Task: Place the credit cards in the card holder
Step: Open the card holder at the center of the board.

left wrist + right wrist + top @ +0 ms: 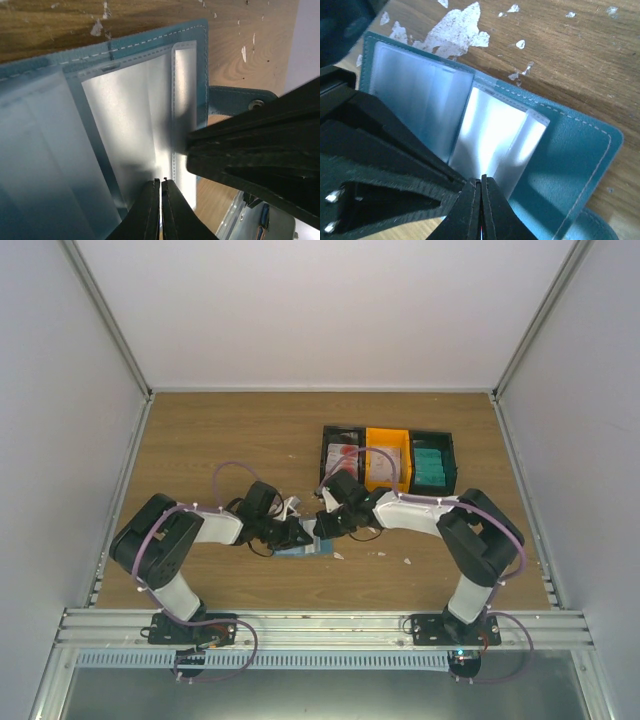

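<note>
Wooden table [200, 440], white walls [300, 310]. I see card holder [300, 551] open under both pincers, clear sleeves [130, 115] up. Left pincer [160, 187] pressed together at sleeve edge. Right pincer [481, 182] likewise. Can't tell if plastic caught. Credit cards [432, 468] in tray [388, 431] beyond right pincer.

Overhead; wrist close-ups (same card holder [125, 115])

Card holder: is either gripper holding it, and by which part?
Both seem to: left gripper and right gripper each pinch the edge of a clear inner sleeve of the open card holder.
</note>
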Tool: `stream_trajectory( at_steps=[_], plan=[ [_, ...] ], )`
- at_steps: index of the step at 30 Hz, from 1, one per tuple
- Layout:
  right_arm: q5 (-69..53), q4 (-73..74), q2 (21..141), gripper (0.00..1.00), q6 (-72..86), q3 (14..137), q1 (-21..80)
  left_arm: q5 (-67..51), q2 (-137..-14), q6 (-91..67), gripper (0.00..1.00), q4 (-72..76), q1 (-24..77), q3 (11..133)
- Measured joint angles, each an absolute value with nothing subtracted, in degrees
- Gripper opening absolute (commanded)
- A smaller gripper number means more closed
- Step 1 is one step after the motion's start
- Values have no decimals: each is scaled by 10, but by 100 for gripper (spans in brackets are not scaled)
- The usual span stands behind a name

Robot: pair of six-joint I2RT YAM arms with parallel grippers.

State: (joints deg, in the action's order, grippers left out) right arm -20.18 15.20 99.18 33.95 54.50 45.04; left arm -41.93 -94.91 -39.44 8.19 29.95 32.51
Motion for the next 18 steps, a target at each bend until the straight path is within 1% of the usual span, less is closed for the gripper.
stream_trajectory(
  at_steps=[6,10,14,18],
  plan=[
    [-208,163,1030,4,318,562,450,-419,-944,-390,7,75,300,326],
    [-209,171,1040,4,302,573,450,-404,-914,-378,7,32,302,349],
    [-208,176,1042,4,293,576,450,-353,-870,-364,11,-14,303,378],
    [-206,178,1042,4,293,577,450,-297,-839,-347,12,-60,303,386]
  ],
)
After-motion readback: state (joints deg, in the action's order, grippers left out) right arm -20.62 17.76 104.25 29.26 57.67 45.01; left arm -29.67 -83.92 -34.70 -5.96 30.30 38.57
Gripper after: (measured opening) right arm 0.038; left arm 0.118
